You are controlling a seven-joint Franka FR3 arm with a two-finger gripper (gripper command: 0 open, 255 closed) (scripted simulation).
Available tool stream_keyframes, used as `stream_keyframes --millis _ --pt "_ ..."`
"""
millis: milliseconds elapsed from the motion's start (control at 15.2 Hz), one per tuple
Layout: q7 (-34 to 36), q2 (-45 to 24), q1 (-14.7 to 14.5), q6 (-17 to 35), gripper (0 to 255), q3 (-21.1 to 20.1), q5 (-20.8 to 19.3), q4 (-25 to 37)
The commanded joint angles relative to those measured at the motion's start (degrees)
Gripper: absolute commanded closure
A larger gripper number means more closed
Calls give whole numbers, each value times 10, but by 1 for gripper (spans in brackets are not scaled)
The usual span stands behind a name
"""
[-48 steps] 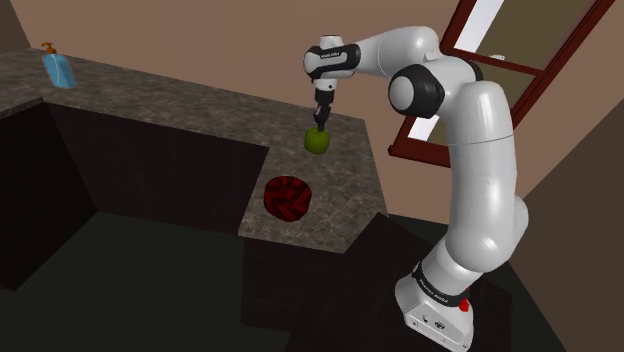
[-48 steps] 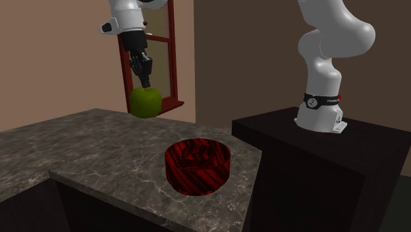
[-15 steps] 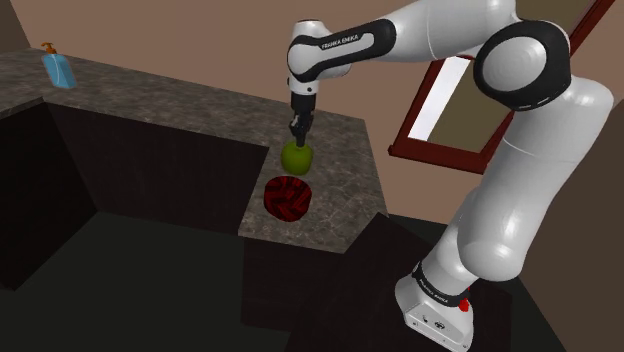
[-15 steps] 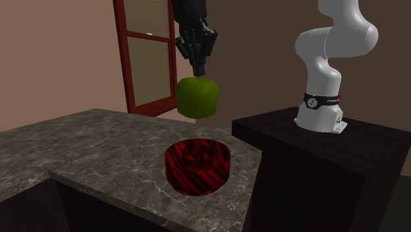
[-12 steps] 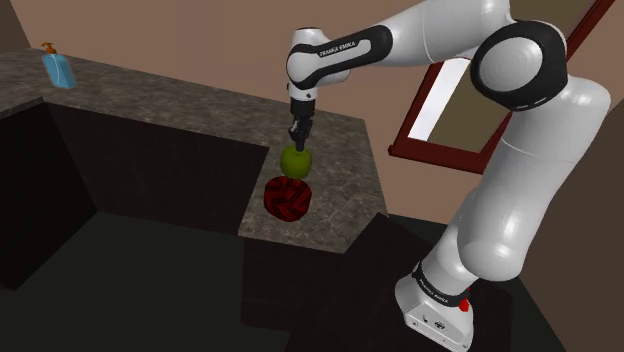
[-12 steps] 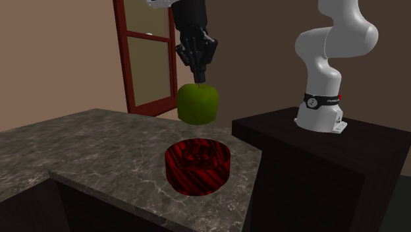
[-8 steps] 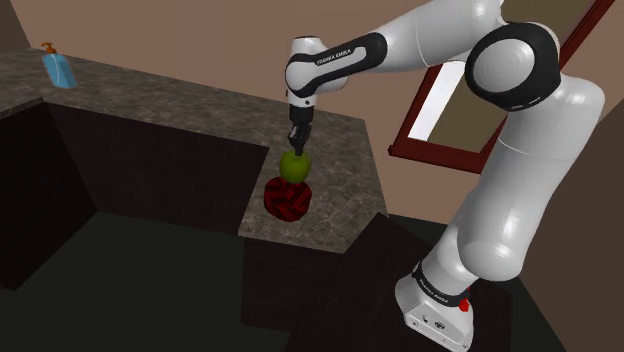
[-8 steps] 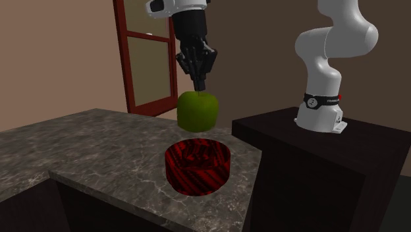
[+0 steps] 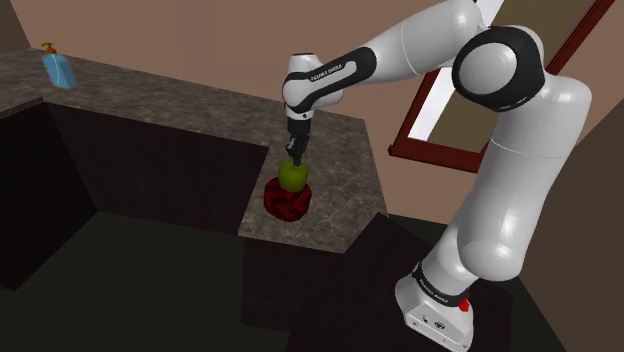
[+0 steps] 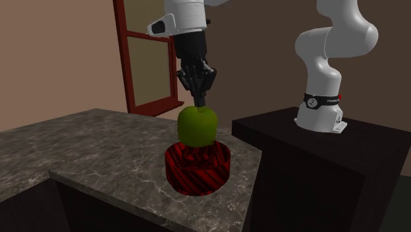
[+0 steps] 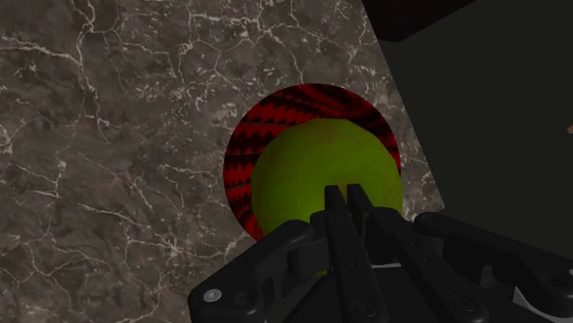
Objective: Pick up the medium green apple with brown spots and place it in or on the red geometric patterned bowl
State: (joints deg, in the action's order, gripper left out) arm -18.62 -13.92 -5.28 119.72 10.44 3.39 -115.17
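Wrist view: end effector grips green apple hanging beneath it, over red bowl.

The green apple, held well above and to one side of the red-and-black patterned bowl seconds earlier, is now brought directly over it and lowered by the black gripper, its underside dipped to the bowl's rim.

Tabletop: dark veined stone.
Bowl: red-and-black patterned, directly beneath the end effector.
Bottle: blue, orange-topped, well apart from the end effector.
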Motion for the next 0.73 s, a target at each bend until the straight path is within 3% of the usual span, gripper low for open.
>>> stream_keyframes --millis 0,594,660 --pt "-2 -8 1 13 255 -1 2 -5" --pt "-3 -16 1 25 255 -1 4 -9" --pt "-3 -16 1 25 0 -1 4 -9"
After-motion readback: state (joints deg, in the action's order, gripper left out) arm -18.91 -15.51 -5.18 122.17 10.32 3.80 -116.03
